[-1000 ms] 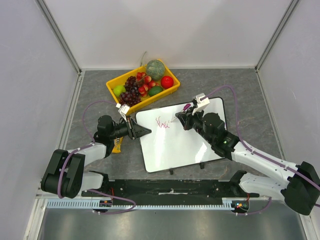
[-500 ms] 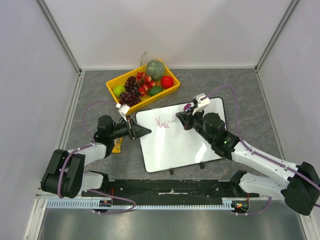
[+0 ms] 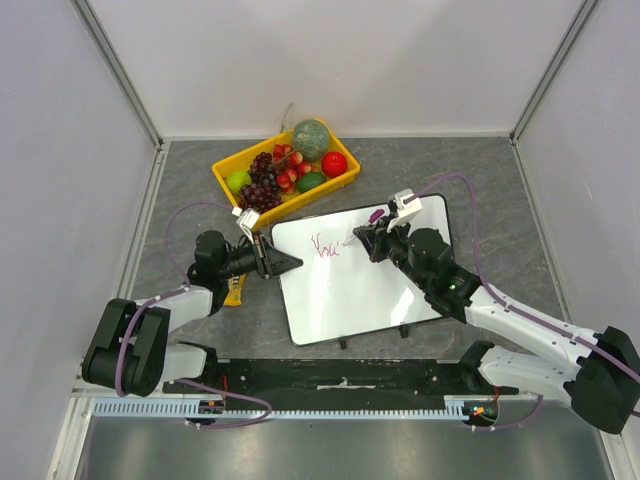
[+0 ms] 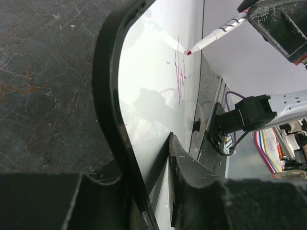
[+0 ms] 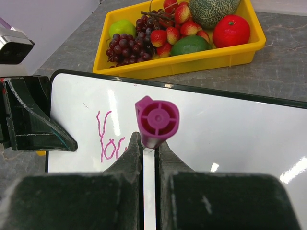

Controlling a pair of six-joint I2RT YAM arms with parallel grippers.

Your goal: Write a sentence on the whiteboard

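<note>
Two clips (image 3: 405, 329) nearside; whiteboard (image 3: 350, 290) long axis left-right.

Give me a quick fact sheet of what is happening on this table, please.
Left claw: clamped on the left edge of the whiteboard
Right claw: gripping a marker with a magenta cap
Marker tip: at the board's surface, by the end of the writing
Writing: a few magenta letters near the board's far left corner
Behind the board: yellow tray of fruit
</note>
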